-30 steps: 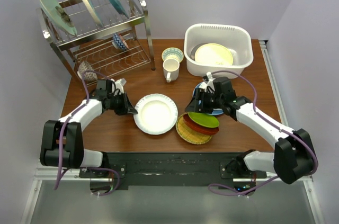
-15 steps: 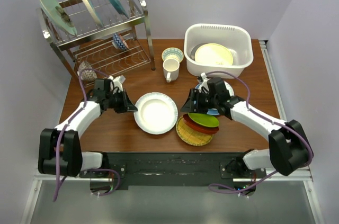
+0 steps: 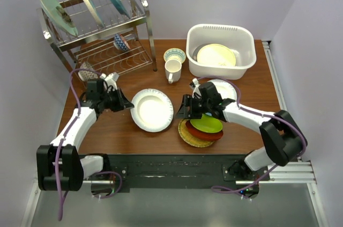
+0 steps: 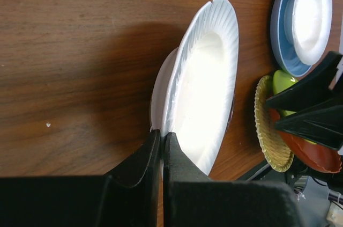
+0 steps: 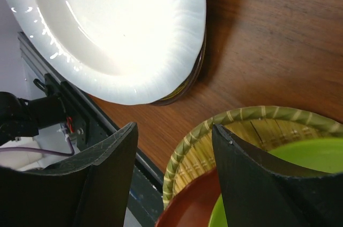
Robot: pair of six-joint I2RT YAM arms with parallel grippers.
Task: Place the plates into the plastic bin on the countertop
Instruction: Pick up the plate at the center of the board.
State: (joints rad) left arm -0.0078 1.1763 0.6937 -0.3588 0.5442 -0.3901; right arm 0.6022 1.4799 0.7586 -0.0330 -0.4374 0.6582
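My left gripper is shut on the left rim of the white plate. That plate tilts up off a dark-rimmed plate lying under it. My right gripper stands open, holding nothing, low over the gap between the white plate and a stack. In the stack, a lime green plate lies on a red-orange one, which lies on a yellow woven one. A blue-rimmed plate lies behind the stack. The plastic bin holds a cream plate.
A metal dish rack with plates on edge and small bowls stands at the back left. A white mug and a patterned bowl sit between the rack and the bin. The countertop ends at walls on both sides.
My left gripper has pulled the white plate's rim left and away from me, tilting it up. My right gripper has swung left, off the blue-rimmed plate, toward the white plate's right edge.
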